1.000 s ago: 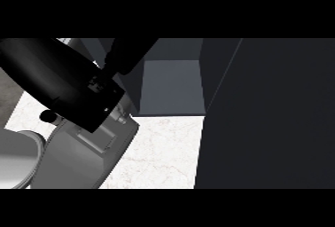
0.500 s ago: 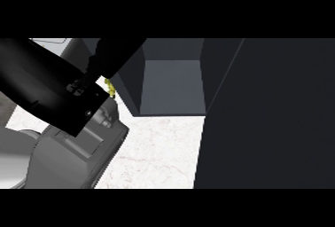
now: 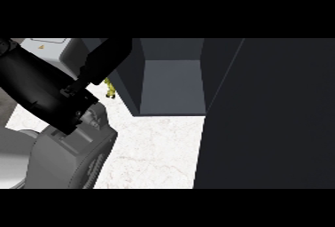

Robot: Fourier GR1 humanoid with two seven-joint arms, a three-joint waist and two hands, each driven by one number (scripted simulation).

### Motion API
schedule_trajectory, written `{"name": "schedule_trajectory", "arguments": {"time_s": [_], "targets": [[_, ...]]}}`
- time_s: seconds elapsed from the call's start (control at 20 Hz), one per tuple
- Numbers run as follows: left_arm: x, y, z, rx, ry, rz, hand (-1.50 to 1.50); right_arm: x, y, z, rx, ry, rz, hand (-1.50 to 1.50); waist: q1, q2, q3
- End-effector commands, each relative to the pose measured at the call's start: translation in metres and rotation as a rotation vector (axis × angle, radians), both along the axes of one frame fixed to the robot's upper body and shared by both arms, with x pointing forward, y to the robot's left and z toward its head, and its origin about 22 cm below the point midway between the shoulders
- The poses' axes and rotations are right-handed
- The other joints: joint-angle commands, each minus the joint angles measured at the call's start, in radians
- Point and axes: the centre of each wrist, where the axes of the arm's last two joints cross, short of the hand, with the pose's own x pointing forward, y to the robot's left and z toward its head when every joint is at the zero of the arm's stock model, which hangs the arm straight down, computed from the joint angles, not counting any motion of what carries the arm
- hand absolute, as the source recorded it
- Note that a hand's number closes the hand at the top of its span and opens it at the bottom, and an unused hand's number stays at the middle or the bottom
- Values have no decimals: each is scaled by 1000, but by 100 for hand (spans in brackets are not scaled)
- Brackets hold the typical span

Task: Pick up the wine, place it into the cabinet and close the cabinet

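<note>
The left arm [image 3: 72,150] crosses the near-left toward the open cabinet [image 3: 171,84], its hand state hidden, so I cannot tell, and only a yellow-green object [image 3: 111,88], possibly the wine, shows just beyond it.

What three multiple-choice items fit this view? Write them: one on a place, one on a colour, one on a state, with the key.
1. Where is the small yellow object?
A. On the counter, left of the cabinet
B. Inside the cabinet
C. On the counter, right of the cabinet

2. What colour is the counter?
A. Red
B. White, marbled
C. Green

3. What state is the cabinet in?
A. Shut
B. Lying on its side
C. Open

Key:
1 A: the object shows beside the cabinet's left wall.
2 B: the bare top is pale with faint veins.
3 C: its grey interior shows, and the dark door stands swung out at the right.
</note>
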Motion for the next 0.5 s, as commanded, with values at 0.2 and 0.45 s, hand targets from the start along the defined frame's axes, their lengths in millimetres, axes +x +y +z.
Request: {"name": "schedule_trajectory", "arguments": {"time_s": [0.2,0.45], "targets": [[12,30,-41,-165,111,27,-150,-24,-19,5,-10,-45,-27,-150,-7,2,0],[12,50,-72,-197,130,86,-150,-18,-24,9,-12,-56,-4,-150,1,3,0]]}}
